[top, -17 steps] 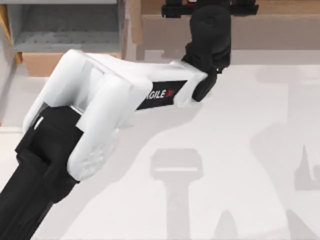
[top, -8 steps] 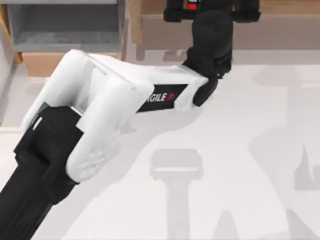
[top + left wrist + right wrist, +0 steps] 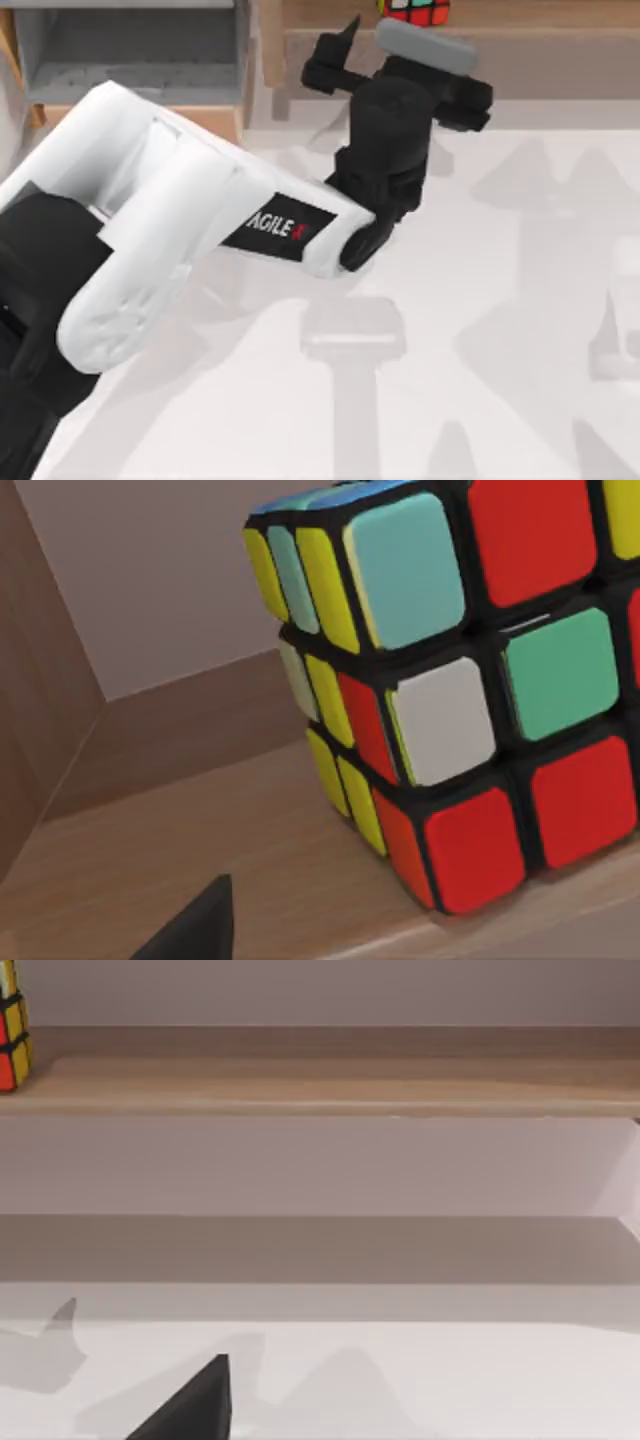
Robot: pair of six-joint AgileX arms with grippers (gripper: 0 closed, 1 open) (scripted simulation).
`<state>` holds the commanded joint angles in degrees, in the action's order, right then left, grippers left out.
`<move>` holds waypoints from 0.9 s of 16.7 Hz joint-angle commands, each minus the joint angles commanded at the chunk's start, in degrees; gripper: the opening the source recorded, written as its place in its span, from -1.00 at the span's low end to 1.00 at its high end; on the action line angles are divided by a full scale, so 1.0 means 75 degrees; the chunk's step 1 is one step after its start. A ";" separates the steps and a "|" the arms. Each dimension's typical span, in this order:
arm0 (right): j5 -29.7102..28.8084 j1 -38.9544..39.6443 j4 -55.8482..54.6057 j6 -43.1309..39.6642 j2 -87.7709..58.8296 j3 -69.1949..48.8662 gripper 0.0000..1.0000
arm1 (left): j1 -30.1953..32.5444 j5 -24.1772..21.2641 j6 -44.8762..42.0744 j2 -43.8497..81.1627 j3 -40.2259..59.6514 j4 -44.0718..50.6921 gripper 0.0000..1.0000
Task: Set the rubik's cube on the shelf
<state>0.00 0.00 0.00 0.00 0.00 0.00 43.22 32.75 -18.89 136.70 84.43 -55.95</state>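
On the shelf [image 3: 560, 14], upright rubik's cube [image 3: 418, 9]; left hand [image 3: 400, 45] wide, empty.

The small black-gridded rubik's cube [image 3: 450, 695] shows red, yellow, green, white and pale-blue squares (glossy ones), on the long light-wood shelf [image 3: 330, 1085] with its grey-brown front face.

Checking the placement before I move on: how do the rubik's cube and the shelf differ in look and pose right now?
The rubik's cube is small and many-coloured, with red, yellow, green and white squares in a black grid; the shelf is a long, plain light-wood ledge. The cube stands upright as a compact block near the ledge's front edge; the shelf runs flat and wide beneath it. The cube rests free on the wood, with the left hand just in front of the shelf.
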 joint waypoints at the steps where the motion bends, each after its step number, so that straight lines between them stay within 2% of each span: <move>1: 0.0000 0.0000 0.0000 0.0000 0.0000 0.0000 1.00 | -0.0137 -0.0115 -0.0212 -0.0233 -0.0546 -0.0090 1.00; 5: 0.0000 0.0000 0.0000 0.0000 0.0000 0.0000 1.00 | -0.0906 -0.0718 -0.1175 -0.1242 -0.2760 -0.0558 1.00; 8: 0.0000 0.0000 0.0000 0.0000 0.0000 0.0000 1.00 | -0.1676 -0.1389 -0.2019 -0.1999 -0.4353 -0.1038 1.00; 15: 0.0000 0.0000 0.0000 0.0000 0.0000 0.0000 1.00 | -0.4068 -0.3596 -0.4304 -0.3455 -0.7785 -0.2338 1.00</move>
<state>0.00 0.00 0.00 0.00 0.00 0.00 12.71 5.78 -51.16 110.79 26.04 -73.49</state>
